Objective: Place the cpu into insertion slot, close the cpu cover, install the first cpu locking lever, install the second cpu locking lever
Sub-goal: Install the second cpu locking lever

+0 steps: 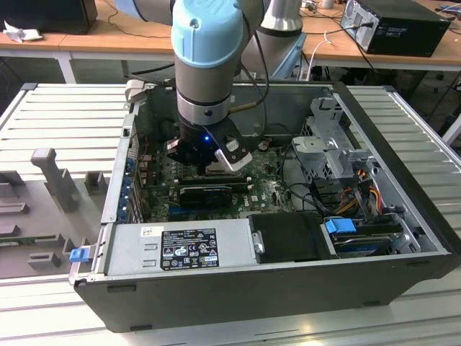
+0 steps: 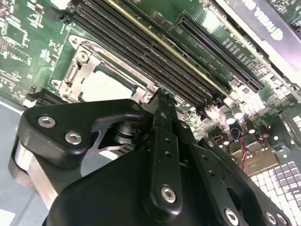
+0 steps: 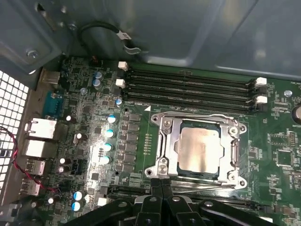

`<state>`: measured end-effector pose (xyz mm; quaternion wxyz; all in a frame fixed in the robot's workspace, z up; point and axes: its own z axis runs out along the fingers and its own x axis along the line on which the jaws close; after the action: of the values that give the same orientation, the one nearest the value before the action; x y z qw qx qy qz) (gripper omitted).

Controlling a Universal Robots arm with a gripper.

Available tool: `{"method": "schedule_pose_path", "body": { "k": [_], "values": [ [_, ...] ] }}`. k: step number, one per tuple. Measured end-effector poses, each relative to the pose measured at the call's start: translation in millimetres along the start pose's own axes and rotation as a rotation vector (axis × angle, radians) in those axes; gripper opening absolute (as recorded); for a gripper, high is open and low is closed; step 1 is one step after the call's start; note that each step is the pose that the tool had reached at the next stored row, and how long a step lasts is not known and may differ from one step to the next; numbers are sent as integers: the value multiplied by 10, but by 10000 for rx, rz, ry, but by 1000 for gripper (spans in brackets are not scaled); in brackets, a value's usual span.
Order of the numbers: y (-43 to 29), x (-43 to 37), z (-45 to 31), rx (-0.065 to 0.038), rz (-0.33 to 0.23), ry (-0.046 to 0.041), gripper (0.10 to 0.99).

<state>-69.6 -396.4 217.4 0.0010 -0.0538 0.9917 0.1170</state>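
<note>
1. The gripper (image 3: 161,188) hangs with its two fingers pressed together, clenched on nothing, their tips just beside the socket's near edge in the first wrist view.
2. At two o'clock from those tips, the cpu (image 3: 200,147) lies flat in the insertion slot (image 3: 182,126), with the cpu cover (image 3: 168,141) down around it.
3. The chip looks light, stiff and fragile; a hold would suit its bare edges, judging by its thin, flat form.
4. Beyond, the memory slots (image 3: 188,87) run across the motherboard (image 3: 277,136).
</note>
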Motion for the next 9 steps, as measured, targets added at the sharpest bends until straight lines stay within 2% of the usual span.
{"method": "schedule_pose_path", "body": {
  "k": [2, 4, 9],
  "values": [
    [-14, 4, 48, -24, 15, -5, 106],
    [-18, 14, 67, -58, 21, -9, 106],
    [-38, 46, 126, -269, 14, -31, 106]
  ]
}}
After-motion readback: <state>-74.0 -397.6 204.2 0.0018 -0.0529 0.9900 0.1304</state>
